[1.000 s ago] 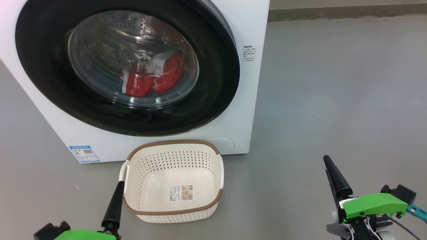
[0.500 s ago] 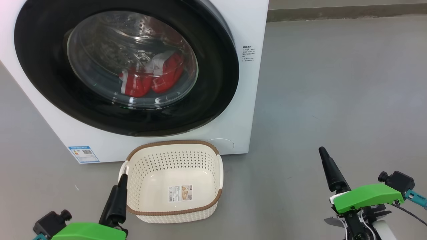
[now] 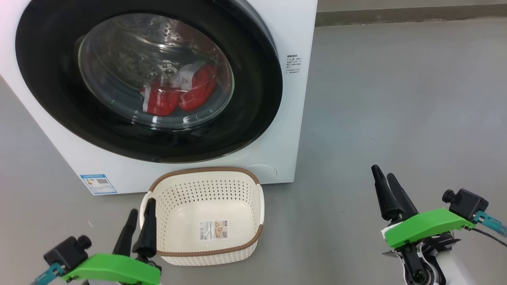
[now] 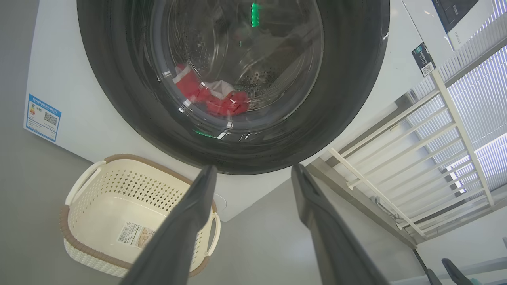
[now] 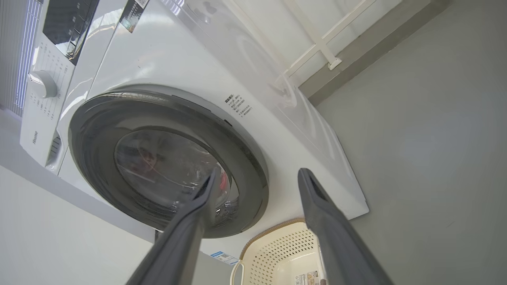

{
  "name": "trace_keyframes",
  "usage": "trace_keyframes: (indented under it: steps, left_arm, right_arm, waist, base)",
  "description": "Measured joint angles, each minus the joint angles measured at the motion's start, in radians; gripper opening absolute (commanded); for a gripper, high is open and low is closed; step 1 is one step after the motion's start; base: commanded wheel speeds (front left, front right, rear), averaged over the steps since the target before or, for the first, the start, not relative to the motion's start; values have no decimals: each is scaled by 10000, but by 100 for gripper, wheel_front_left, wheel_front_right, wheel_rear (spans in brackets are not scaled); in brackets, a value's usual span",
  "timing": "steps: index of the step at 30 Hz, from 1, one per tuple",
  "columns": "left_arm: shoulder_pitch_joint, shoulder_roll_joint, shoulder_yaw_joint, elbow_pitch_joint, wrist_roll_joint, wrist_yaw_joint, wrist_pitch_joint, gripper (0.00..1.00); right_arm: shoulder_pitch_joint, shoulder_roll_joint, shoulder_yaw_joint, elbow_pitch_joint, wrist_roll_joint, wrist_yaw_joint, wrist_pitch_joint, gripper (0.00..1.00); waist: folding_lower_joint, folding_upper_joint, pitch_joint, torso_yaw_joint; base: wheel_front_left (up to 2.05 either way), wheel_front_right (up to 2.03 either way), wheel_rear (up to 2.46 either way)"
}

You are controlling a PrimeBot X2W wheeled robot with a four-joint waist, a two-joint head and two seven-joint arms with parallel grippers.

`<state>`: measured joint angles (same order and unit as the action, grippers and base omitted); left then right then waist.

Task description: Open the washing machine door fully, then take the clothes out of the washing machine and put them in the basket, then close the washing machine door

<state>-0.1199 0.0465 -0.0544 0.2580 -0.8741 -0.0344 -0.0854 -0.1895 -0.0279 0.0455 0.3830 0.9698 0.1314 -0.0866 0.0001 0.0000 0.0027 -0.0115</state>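
Observation:
The washing machine (image 3: 295, 118) is white, and its glossy black door (image 3: 253, 107) lies against its front. Red and white clothes (image 3: 174, 97) show through the glass, low in the drum, also in the left wrist view as clothes (image 4: 214, 99). The cream basket (image 3: 206, 257) stands on the floor just before the machine, with only a sticker inside. My left gripper (image 3: 141, 208) hovers open at the basket's left handle, fingers apart around nothing (image 4: 253, 168). My right gripper (image 3: 382, 172) is open over bare floor to the right, pointing toward the door (image 5: 257, 173).
Grey floor (image 3: 396, 99) spreads to the right of the machine up to a dark skirting (image 3: 396, 16). A blue label (image 3: 98, 184) sits low on the machine's front. A white railing (image 4: 396, 158) stands beyond the machine. The control dial (image 5: 41, 84) is at the top panel.
Both grippers have risen in the head view toward the machine, and each now shows both fingers. The left one has come up beside the basket's handle.

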Motion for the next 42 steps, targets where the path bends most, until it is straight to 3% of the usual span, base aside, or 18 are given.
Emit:
trace_keyframes:
  steps: [42]
  left_arm:
    - [-901, 27, -541, 107, 4861, 698, -1204, 100]
  right_arm:
    - [-1073, -136, 247, -69, -6006, 2, -1198, 100]
  waist:
    - [-1, 0, 94, -110]
  base:
    - [0, 0, 0]
